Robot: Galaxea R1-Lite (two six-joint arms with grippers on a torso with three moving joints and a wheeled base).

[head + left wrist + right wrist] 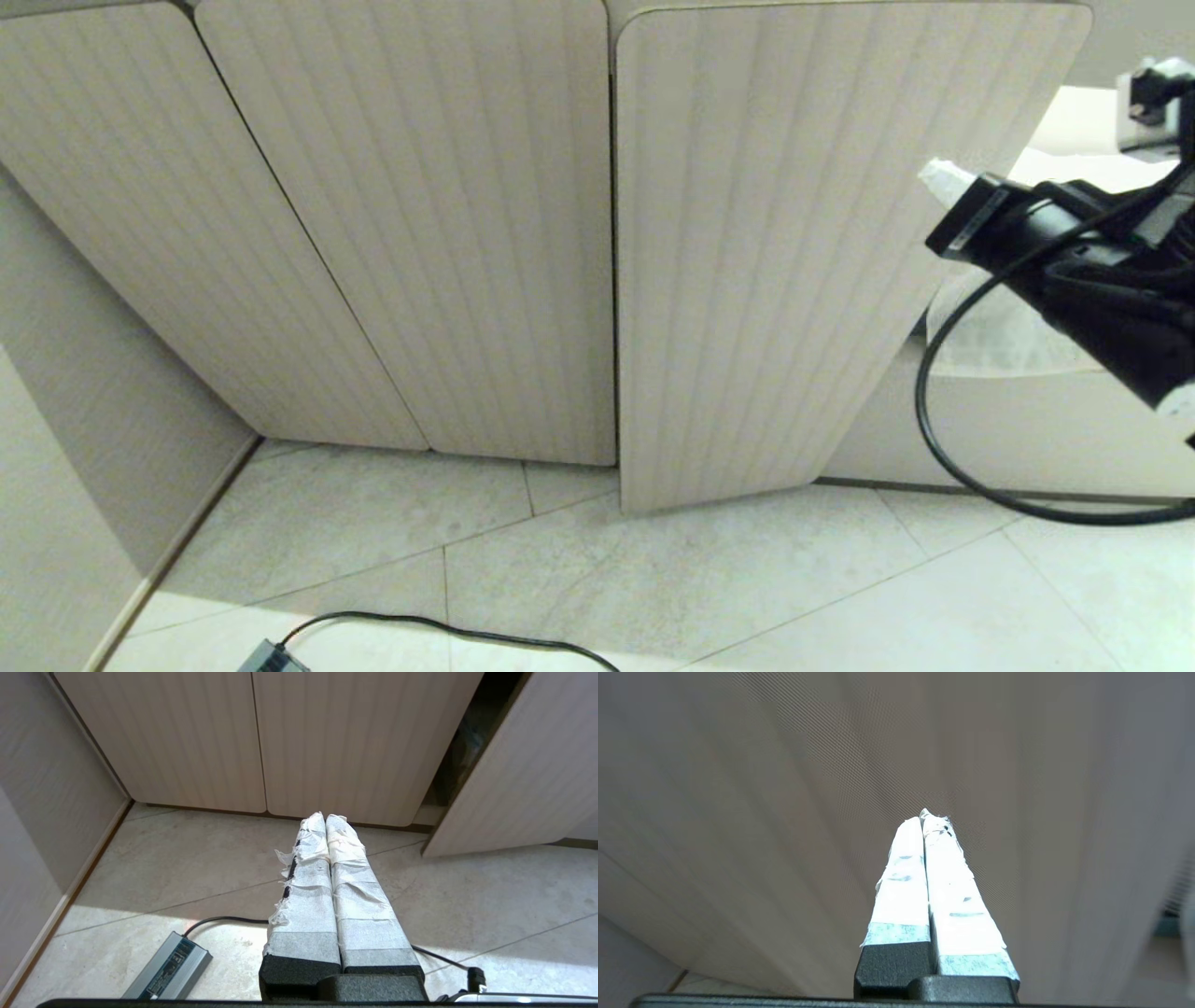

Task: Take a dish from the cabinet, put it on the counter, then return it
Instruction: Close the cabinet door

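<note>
A: Nearest to us is the left tool (pixel 325 820), its taped fingers pressed flat together with nothing between them, hanging over the floor (pixel 187 868) above a grey power brick (pixel 169 967) and its cable (pixel 224 919).

B: And the right tool (pixel 927 819) is pinched fully together too, empty, its tips close to the ribbed face of the open door (pixel 784 788). From the head we see its white tip and black body at that door's (pixel 775 243) outer edge.

A: So where is the dish?

B: We can't see it. The cabinet (pixel 401 215) shows two closed doors on the left and the one swung out. Through the gap in the left wrist view the inside is dark. We judge the dish is in there, not yet reached.

A: How do we expect it to handle?

B: As a small dish, we'd guess it is light and rigid, but slick and breakable. The taped fingers should help with friction.

A: Where do we take hold?

B: On the rim, we think, one finger inside the wall and one outside, squeezing gently. We'd have to spread the right tool first, and we'd keep the dish level while it clears the door edge.
</note>
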